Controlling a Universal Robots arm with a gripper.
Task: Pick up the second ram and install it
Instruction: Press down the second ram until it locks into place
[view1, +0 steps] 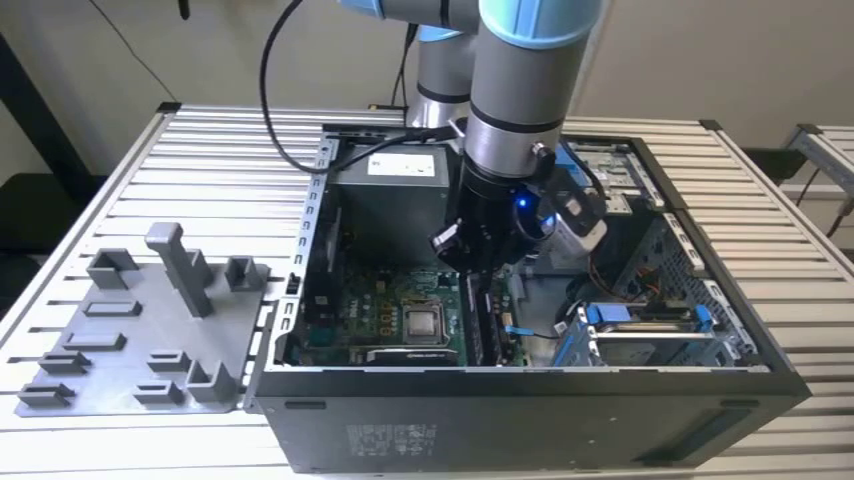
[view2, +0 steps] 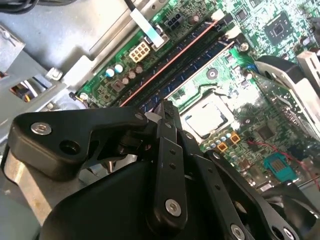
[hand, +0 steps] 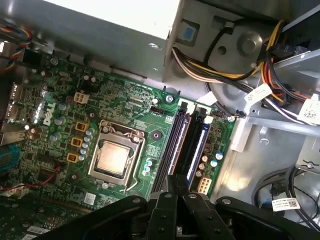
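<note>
On the exterior view's left, a grey tray (view1: 134, 330) of holder blocks lies on the slatted bench (view1: 227, 150); no stick stands in it; to its right sits an open computer case (view1: 534, 410), with the arm reaching down into it; the pincer (view1: 467, 262) hangs low over the motherboard, just right of the processor (view1: 424, 323).

In both wrist views the pincer (hand: 176, 182) (view2: 167, 106) has its fingers drawn together with no gap showing; nothing is visibly clamped between them.

What I judge to be the second ram (hand: 181, 142) (view2: 170, 62) stands on edge in a memory slot, its reddish-brown top edge showing; it lies between the processor (hand: 112, 157) and a blue slot (hand: 196, 150); its long axis runs straight away from the fingertips, which sit at or just above its near end; whether they touch it I cannot tell.
</note>
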